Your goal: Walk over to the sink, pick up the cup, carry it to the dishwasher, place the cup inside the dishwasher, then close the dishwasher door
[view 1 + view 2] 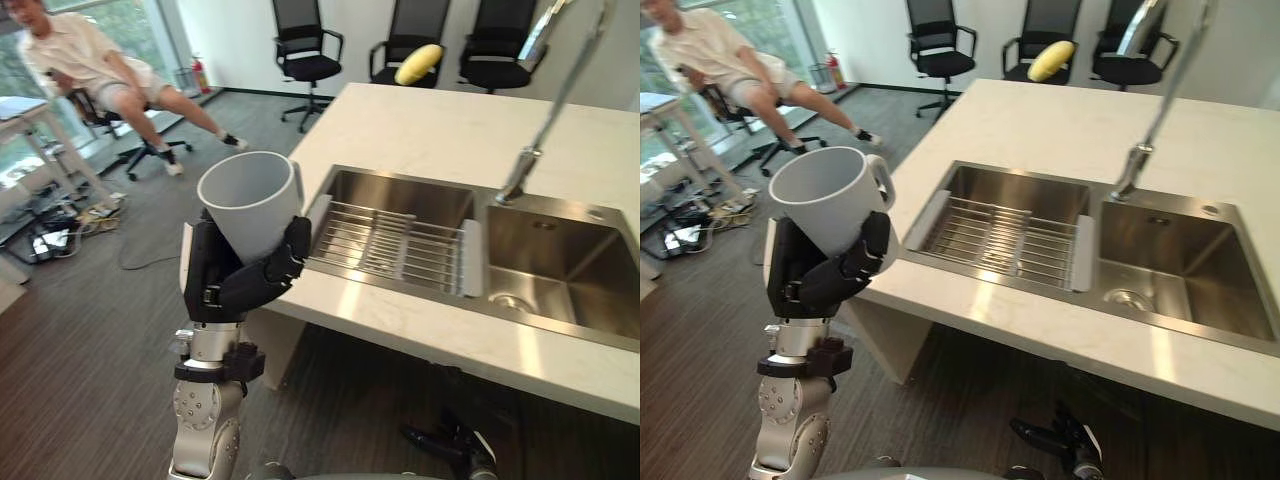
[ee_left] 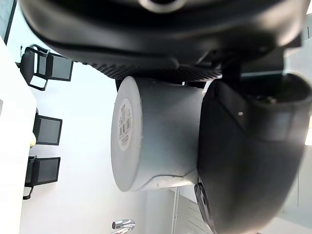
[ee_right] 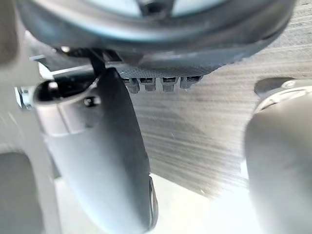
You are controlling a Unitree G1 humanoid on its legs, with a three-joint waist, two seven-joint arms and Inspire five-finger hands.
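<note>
- 1 pale grey ceramic cup (image 1: 250, 200), upright, gripped low by the dark left hand (image 1: 215, 285), fingers curled round it.
- Just beside the white counter (image 1: 420, 125) with its steel sink (image 1: 580, 250).
- Right hand (image 1: 1065, 440) hangs low; grip unclear.

White ceramic cup (image 1: 250, 200): lower part hidden inside grip of dark left hand (image 1: 235, 275). Tall chrome sink tap (image 1: 560, 90): top cut off by pic edge. Steel double sink (image 1: 600, 260): rt basin cropped at side. Seated person in pale clothes (image 1: 85, 60): head partly cropped. Dark right hand (image 1: 1065, 440), low below white stone counter (image 1: 430, 130), too small & dim to read.
</note>
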